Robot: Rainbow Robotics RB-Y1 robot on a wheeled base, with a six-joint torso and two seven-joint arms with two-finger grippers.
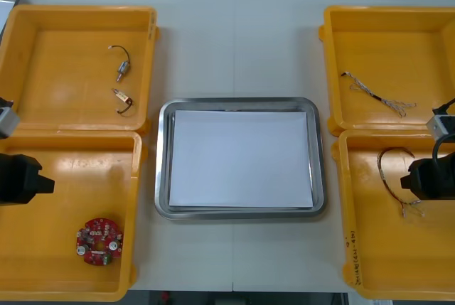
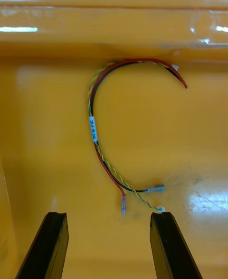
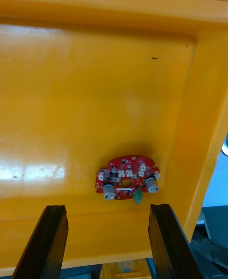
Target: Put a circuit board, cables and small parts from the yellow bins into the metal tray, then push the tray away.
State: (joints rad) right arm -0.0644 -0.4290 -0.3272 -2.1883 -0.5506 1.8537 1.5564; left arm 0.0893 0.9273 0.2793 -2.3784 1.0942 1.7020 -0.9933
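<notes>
The round red circuit board (image 3: 127,180) lies flat on the floor of the near left bin (image 1: 43,212), just ahead of the left pincer (image 3: 107,210). That pincer's black fingers stand apart with nothing between them. The red and yellow cable (image 2: 102,136) lies curled in a C in the near right bin (image 1: 384,248). Its loose ends are just ahead of the right pincer (image 2: 107,215), whose fingers are likewise spread and empty. Beyond the left pincer, the far left bin (image 1: 64,70) holds two small metal parts (image 1: 122,70). Beyond the right pincer, the far right bin (image 1: 398,42) holds a thin cable (image 1: 377,95), which seems to be twisted blue and white. Between the two pincers, the metal tray (image 1: 163,163), white inside, rests on the light counter (image 1: 234,42).
</notes>
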